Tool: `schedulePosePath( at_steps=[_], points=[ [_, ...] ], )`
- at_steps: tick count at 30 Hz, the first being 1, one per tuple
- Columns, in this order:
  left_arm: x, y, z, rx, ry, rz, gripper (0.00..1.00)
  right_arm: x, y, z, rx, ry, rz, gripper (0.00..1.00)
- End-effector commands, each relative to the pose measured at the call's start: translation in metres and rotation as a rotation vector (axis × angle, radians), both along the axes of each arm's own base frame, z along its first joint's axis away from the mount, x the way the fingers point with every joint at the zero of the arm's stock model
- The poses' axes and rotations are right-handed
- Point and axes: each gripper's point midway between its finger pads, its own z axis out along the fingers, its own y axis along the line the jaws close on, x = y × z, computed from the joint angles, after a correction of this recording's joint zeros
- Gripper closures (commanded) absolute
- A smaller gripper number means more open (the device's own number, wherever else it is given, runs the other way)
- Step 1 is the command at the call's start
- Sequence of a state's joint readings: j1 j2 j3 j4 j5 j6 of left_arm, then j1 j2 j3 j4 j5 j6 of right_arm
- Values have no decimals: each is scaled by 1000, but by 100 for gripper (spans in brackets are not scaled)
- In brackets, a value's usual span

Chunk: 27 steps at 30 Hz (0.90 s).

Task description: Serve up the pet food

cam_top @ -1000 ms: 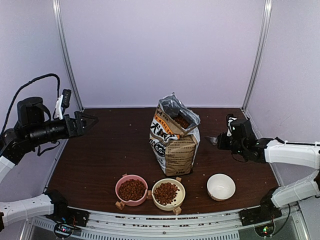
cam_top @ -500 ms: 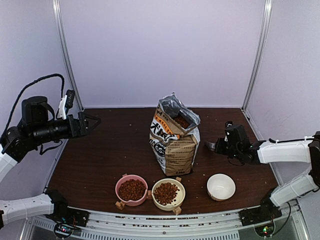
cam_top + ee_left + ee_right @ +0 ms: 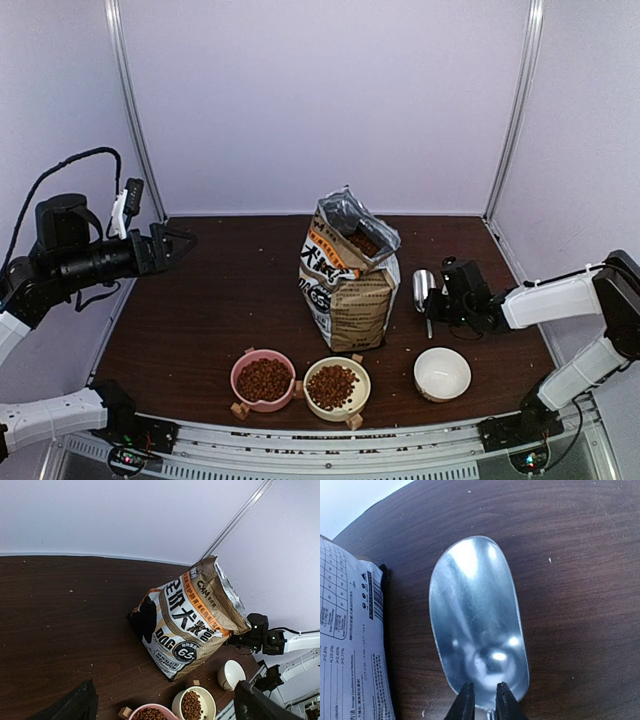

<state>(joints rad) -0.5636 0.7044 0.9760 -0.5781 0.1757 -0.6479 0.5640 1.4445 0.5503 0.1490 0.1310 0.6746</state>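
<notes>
Left arm up high at left side, forearm level, pointing inward. Left gripper in air, holding nothing, fingers spread wide apart. Right arm down low, stretched sideways toward middle, elbow bent at right edge. Right gripper fingers opening slightly around handle of metal scoop.

The bag stands behind 3 bowls; kibble in the left 2; scoop right of bag.
</notes>
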Motion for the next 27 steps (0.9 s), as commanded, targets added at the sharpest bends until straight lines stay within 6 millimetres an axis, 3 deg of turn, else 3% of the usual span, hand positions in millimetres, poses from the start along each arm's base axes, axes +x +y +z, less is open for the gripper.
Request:
schedulePosePath(
  at_steps=[1,6,13,15,20,27],
  points=[
    [1,3,8,-14,-43,12,2,0,4,-4,23,1,23,79],
    [0,0,9,-20,-43,-2,2,-4,3,0,26,-17,38,61],
    [-1,-2,7,-21,-35,-16,2,-7,-8,36,-15,-79,38,39],
    [-1,-2,6,-17,-29,-17,2,-8,-11,52,-36,-96,41,33],
    [-8,-12,10,5,-56,-103,2,-11,-4,109,-52,-143,133,30],
    [-9,-29,11,5,-80,-201,2,-37,35,192,102,-145,320,30]
  ],
)
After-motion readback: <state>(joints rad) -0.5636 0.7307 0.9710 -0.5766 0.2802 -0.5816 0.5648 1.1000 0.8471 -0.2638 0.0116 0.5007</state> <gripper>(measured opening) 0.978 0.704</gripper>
